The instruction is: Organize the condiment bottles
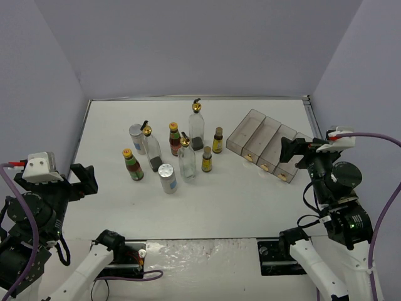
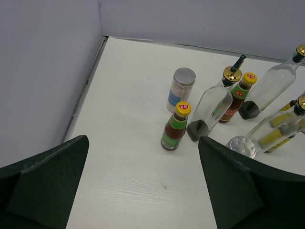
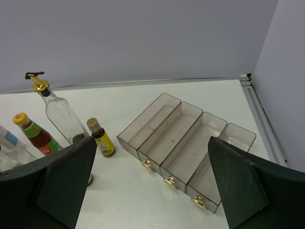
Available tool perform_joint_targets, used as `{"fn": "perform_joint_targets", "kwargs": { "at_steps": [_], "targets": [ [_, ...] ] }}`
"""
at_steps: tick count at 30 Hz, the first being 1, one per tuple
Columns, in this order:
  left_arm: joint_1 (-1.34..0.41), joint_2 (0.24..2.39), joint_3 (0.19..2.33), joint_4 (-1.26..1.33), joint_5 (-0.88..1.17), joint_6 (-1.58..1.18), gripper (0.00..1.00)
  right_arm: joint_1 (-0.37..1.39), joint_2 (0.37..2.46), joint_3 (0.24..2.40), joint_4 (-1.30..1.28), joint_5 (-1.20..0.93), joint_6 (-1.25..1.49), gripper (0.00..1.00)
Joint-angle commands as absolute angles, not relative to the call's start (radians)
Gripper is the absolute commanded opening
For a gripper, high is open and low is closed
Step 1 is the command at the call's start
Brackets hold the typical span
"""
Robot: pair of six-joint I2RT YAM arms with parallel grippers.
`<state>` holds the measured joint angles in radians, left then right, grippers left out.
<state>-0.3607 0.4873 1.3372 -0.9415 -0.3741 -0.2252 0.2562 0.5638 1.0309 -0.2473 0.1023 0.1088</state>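
Nine condiment bottles stand upright in a cluster at the table's middle left. Tall clear glass bottles with gold pourers stand behind (image 1: 197,126), left (image 1: 151,150) and in the middle (image 1: 187,158). There are two red-sauce bottles (image 1: 132,165) (image 1: 175,138), two white shakers (image 1: 136,139) (image 1: 167,179) and two small dark bottles (image 1: 217,140) (image 1: 207,160). My left gripper (image 1: 84,179) (image 2: 143,141) is open and empty, left of the cluster and nearest a red-sauce bottle (image 2: 175,128). My right gripper (image 1: 291,153) (image 3: 152,140) is open and empty, above the rack's near end.
The clear four-compartment rack (image 1: 252,123) (image 3: 167,96) lies slanted at the right, all compartments empty, with gold knobs on its near ends. White walls enclose the table on the left, back and right. A small dark bottle (image 3: 101,138) stands just left of the rack.
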Motion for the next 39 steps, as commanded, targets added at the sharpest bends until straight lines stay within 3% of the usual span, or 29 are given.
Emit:
{"fn": "perform_joint_targets", "kwargs": {
  "at_steps": [1,10,15,28,39],
  "targets": [
    [-0.365,0.514,1.338,-0.910,-0.390,-0.248,0.97,0.260,0.611,1.030,-0.173,0.082,0.167,1.00],
    [-0.365,0.525,1.310,-0.913,-0.367,-0.268,0.97,0.261,0.715,0.966,-0.121,-0.233,0.129,1.00],
    [-0.365,0.550,1.301,-0.920,-0.382,-0.276,0.97,0.277,0.829,0.964,-0.036,-0.305,0.183,1.00],
    [-0.364,0.605,1.319,-0.960,-0.381,-0.391,0.97,0.848,1.111,0.910,0.315,0.171,0.120,1.00],
    [-0.364,0.595,1.302,-0.988,-0.374,-0.471,0.97,0.982,1.319,0.943,0.517,0.297,0.085,1.00]
  ]
}}
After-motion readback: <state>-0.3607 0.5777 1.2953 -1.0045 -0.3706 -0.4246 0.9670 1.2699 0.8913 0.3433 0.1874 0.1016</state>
